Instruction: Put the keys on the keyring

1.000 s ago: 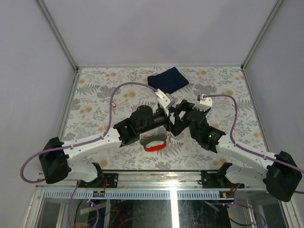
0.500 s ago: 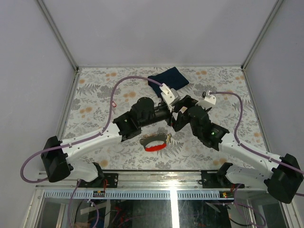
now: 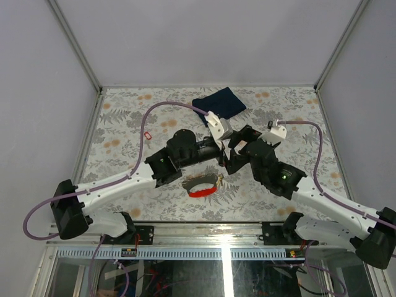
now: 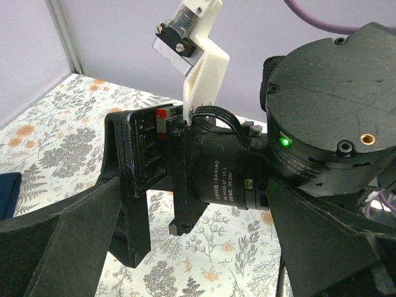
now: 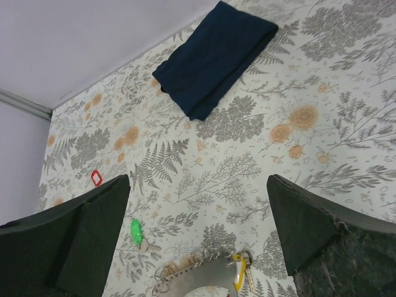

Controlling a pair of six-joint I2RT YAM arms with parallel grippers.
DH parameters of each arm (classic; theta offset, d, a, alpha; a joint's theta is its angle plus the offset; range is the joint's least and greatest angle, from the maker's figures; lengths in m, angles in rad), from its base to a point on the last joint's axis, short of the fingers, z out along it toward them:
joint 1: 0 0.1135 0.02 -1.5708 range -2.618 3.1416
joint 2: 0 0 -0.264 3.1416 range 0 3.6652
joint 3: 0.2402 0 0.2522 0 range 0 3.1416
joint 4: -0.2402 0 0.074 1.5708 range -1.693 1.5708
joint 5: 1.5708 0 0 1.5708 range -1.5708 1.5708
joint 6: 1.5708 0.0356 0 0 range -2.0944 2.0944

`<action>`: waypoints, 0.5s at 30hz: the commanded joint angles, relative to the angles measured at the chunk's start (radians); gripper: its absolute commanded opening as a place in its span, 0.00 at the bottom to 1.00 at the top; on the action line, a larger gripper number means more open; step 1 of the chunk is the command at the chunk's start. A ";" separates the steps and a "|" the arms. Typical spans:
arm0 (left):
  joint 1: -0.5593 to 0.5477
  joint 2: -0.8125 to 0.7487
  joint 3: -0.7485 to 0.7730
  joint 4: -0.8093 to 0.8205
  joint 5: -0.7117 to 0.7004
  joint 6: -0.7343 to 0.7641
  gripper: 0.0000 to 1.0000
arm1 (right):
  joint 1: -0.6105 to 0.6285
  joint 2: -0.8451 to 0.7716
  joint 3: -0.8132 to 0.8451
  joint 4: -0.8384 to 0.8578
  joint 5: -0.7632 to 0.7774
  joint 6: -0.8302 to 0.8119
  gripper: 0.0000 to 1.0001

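Okay, I see both arms shifted slightly back off the keyring (image 3: pixel 201 187); left end effector (image 4: pixel 195 185) and right end effector (image 5: pixel 198 179) spread, empty; green key (image 5: pixel 136 232) lies loose on counter (image 5: pixel 322 93) beside it, unthreaded

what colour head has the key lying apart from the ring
The key has a bright green head, clearest in the right wrist view.
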 commanded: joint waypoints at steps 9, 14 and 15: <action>-0.132 -0.158 -0.116 0.018 0.234 -0.017 1.00 | 0.038 -0.248 -0.049 0.060 0.016 -0.376 0.99; -0.132 -0.227 -0.167 -0.055 0.224 -0.002 1.00 | 0.017 -0.390 -0.106 0.216 -0.223 -0.614 0.99; -0.132 -0.242 -0.172 -0.072 0.222 0.006 1.00 | 0.015 -0.407 -0.112 0.230 -0.256 -0.644 0.99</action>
